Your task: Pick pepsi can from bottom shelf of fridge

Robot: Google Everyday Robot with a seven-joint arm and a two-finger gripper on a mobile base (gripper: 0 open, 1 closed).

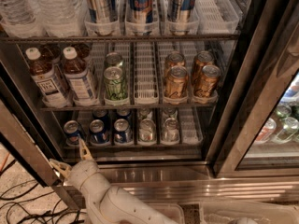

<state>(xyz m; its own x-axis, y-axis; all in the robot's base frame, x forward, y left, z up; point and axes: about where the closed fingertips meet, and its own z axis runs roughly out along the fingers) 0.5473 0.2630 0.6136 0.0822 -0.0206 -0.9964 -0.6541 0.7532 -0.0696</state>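
The fridge (219, 139) stands open in front of me, with a dark frame and steel base. On its bottom shelf (189, 129) stand several dark-blue pepsi cans (98, 131) at the left and plain silver cans (147, 130) to their right. My gripper (70, 155) is low at the left, just below and in front of the left end of the bottom shelf. Its two pale fingers (84, 149) are spread apart and hold nothing. The nearest pepsi can (73, 131) stands just above the fingertips.
The rack above holds bottled tea (46, 80), green cans (115, 82) and gold cans (177, 82). Tall slim cans (140, 6) and water bottles fill the top rack. The glass door (273, 106) stands at the right. Black cables (23, 204) lie on the floor at the left.
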